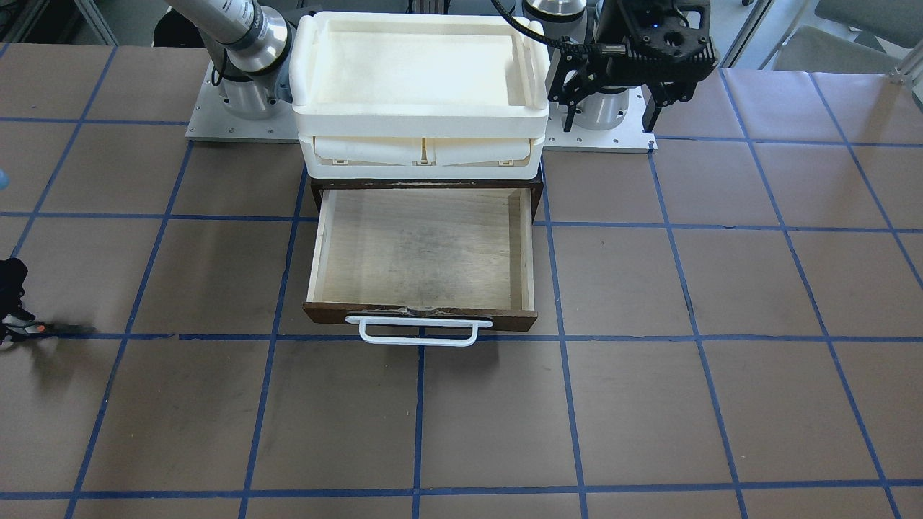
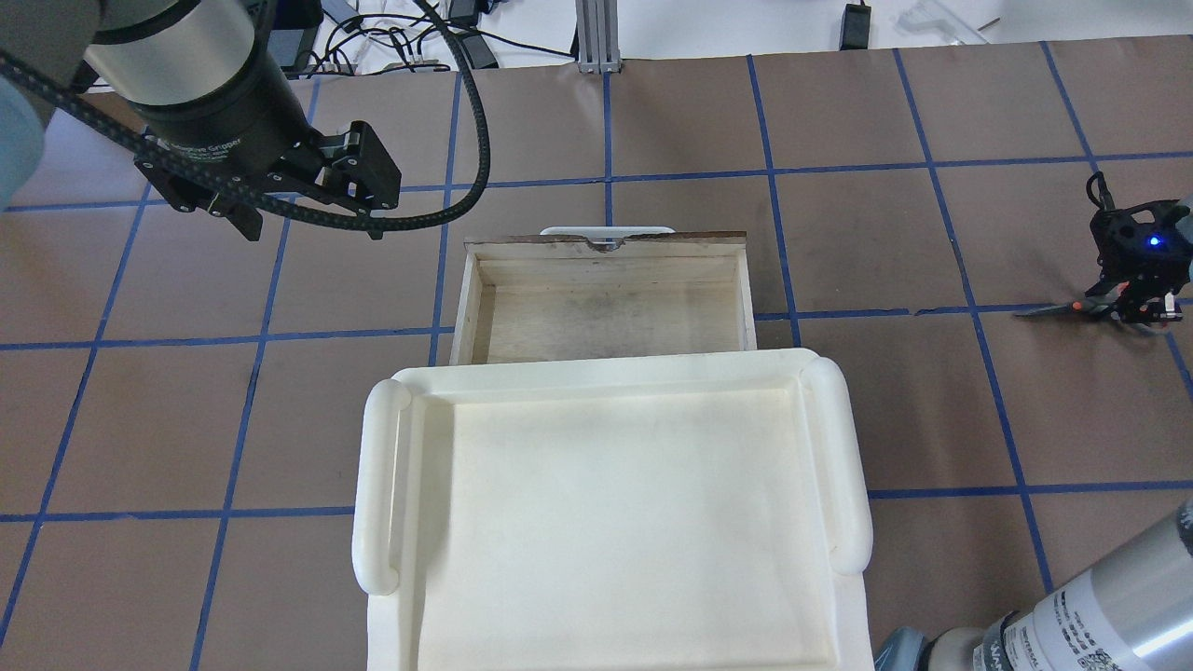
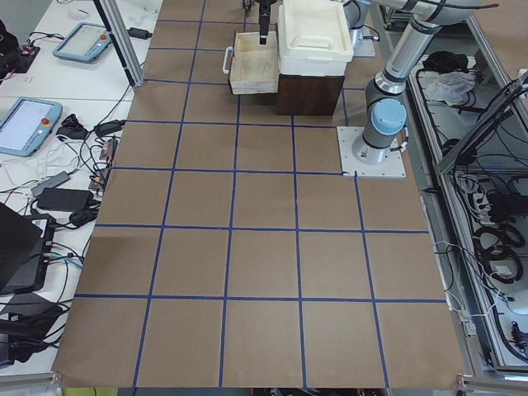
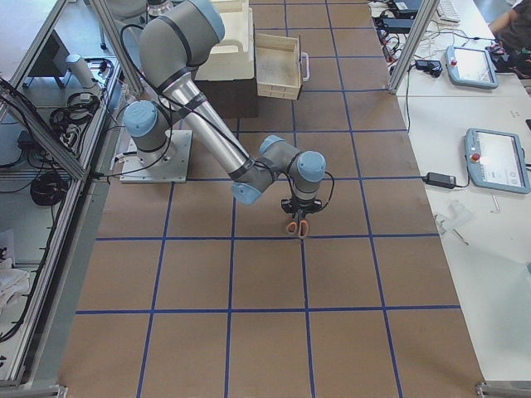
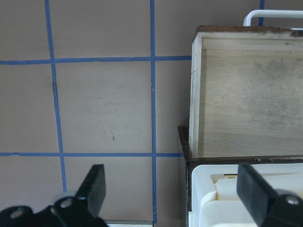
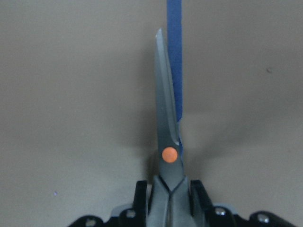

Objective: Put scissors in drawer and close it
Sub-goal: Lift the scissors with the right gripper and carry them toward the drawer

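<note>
One pair of scissors [image 6: 167, 127] is at the robot's right end of the bench [image 1: 685, 288], well apart from the drawer [image 1: 314, 245]. The blades are shut together. In the right wrist view they run alongside a strip of blue tape, and a round orange dot marks the pivot. The right gripper [image 6: 169, 198] has its fingers [image 6: 140, 196] clamped on the dark grey shanks just behind that pivot. Whether the blade tip touches the bench cannot be told.

The one drawer is pulled out from under a single cream-white plastic tray unit [image 1: 422, 119]. Its light plywood floor is in plain sight, and one white bar handle [image 1: 418, 333] sits on its dark brown front.

The left gripper [image 5: 171, 179] hangs above the bench beside the drawer's left wall, near the tray unit. Its two fingers [image 5: 96, 182] are wide apart.

In the overhead view, white lettering on the black collar of the left gripper ends in the word "Gripper". The right arm [image 2: 1109, 615] carries a printed label in the same view, but the print is too small to read.

Two arms are in view in all. Two grey tablets with screens [image 4: 469, 66] lie on the white side desk past the bench. Blue tape divides the brown bench covering into squares.
</note>
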